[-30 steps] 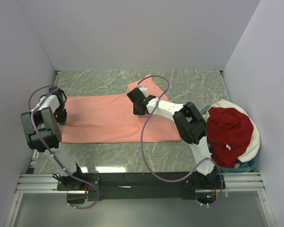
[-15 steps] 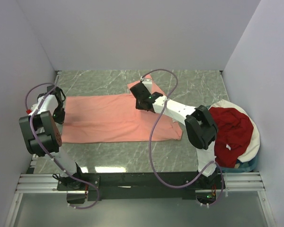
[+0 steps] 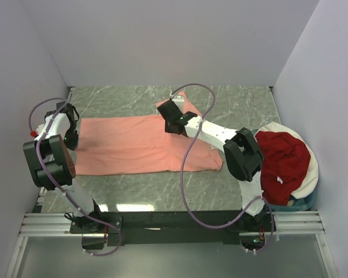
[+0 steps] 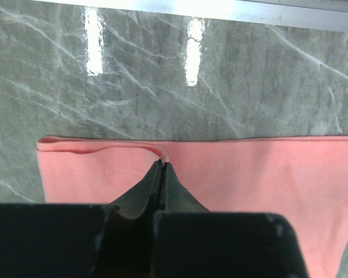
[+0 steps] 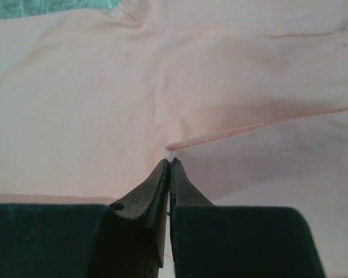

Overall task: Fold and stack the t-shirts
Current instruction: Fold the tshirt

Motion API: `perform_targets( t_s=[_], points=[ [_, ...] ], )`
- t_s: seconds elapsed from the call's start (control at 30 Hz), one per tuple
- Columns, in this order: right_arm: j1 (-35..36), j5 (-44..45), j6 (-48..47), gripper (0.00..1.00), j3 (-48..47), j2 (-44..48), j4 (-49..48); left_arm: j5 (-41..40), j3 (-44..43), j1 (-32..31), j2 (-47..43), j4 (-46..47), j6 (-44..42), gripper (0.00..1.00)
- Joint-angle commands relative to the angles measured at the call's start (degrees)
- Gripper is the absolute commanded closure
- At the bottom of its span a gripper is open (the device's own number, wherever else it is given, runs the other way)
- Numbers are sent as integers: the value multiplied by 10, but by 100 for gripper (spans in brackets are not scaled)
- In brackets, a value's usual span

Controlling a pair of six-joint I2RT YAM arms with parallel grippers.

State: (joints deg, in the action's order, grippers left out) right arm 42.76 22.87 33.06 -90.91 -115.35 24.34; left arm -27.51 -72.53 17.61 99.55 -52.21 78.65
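Observation:
A salmon-pink t-shirt [image 3: 133, 145] lies spread flat across the marble table. At its left edge, my left gripper [image 3: 72, 142] is shut on a raised fold of the hem [image 4: 162, 161]. My right gripper [image 3: 170, 112] sits at the shirt's far side, shut on a pinched fold of pink cloth [image 5: 169, 157]; a folded-over flap [image 5: 267, 162] lies to its right. A dark red t-shirt [image 3: 283, 159] is heaped in the basket on the right.
The blue round basket [image 3: 313, 171] stands at the table's right edge, against the right wall, and also holds white cloth. A purple cable [image 3: 185, 174] loops over the shirt's right part. Bare marble [image 3: 238, 104] shows behind the shirt and along the near rail.
My right gripper rose, still shut on the cloth. The left arm shifted slightly to the left, still gripping the hem.

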Motion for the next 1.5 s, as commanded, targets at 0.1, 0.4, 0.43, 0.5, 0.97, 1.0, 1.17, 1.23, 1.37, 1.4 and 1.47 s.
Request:
perform_targets(
  t_s=[0.1, 0.4, 0.43, 0.5, 0.97, 1.0, 1.17, 1.23, 1.37, 1.4, 1.47],
  points=[
    [0, -5, -28, 85, -48, -38, -8, -22, -24, 3, 28, -4, -4, 91],
    [-52, -83, -40, 48, 53, 63, -21, 5, 18, 5, -43, 51, -47, 24],
    [-58, -92, -35, 48, 75, 82, -25, 10, 27, 2, -58, 58, -52, 21],
    [-78, -113, -20, 48, 141, 132, -39, 18, 59, -9, -103, 84, -66, 18],
    [-158, -215, 92, 49, 443, 318, -159, -40, 210, -105, -170, 125, -39, 30],
    [-160, -214, 96, 49, 452, 322, -162, -46, 217, -104, -168, 125, -35, 31],
    [-182, -221, 107, 50, 489, 335, -162, -35, 263, -78, -145, 140, -29, 32],
    [-189, -220, 103, 50, 495, 333, -160, -25, 278, -57, -140, 150, -33, 33],
    [-213, -224, 95, 50, 510, 336, -159, -30, 319, -38, -153, 170, -37, 33],
    [-215, -223, 94, 50, 510, 337, -160, -31, 323, -35, -158, 174, -37, 33],
    [-218, -216, 88, 50, 505, 336, -159, -30, 332, -35, -161, 178, -39, 33]
  ],
)
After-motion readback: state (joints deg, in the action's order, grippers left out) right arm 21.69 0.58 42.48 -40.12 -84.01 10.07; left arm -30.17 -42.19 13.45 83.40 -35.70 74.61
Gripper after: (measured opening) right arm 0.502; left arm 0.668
